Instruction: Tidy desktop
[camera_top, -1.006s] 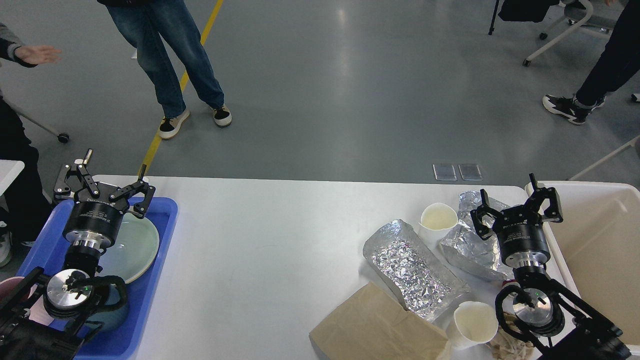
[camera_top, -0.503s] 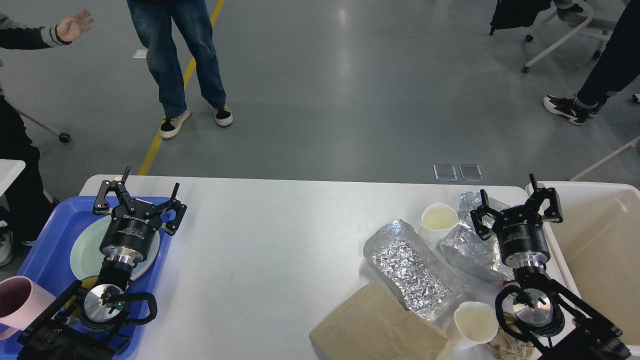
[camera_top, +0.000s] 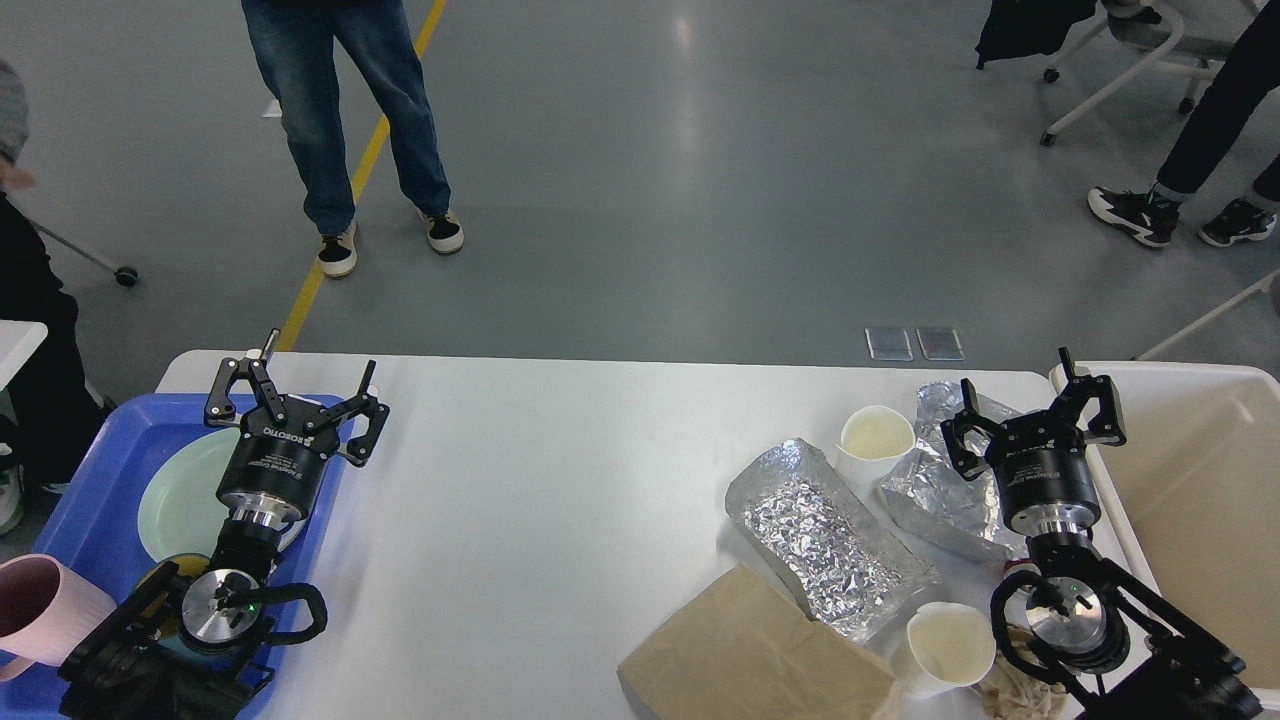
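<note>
The white table (camera_top: 520, 500) fills the lower half of the head view, its far edge running across the middle and its bare centre free between the two arms.

At about 8 o'clock, the left hand (camera_top: 300, 395) hangs with its two fingers spread wide and nothing between them, over the right rim of a blue plastic tray (camera_top: 100, 450). The tray sits at the table's left end and holds a pale green plate (camera_top: 180, 500), partly hidden by the arm. A pink mug (camera_top: 40, 610) stands at the tray's near left corner, at 8 o'clock near the view's edge.

At about 4 o'clock, the right hand (camera_top: 1030, 415) is also spread open and empty, poised over a crumpled silver foil wrapper (camera_top: 930, 500). Just left of it, a white paper cup (camera_top: 875, 440) stands upright, touching a second, flatter foil bag (camera_top: 820, 535) that lies toward 5 o'clock. A brown paper bag (camera_top: 750, 650) lies at 5 o'clock against the near edge, its corner overlapping the foil bag. Beside it a second white paper cup (camera_top: 945, 650) lies tilted, and a wad of crumpled beige paper (camera_top: 1010, 680) shows partly under the right arm.

A cream plastic bin (camera_top: 1200, 480) stands at 3 o'clock, just beside the table's right end.

On the grey floor beyond, a person in jeans (camera_top: 340, 110) stands at 11 o'clock by a yellow line (camera_top: 350, 190).
</note>
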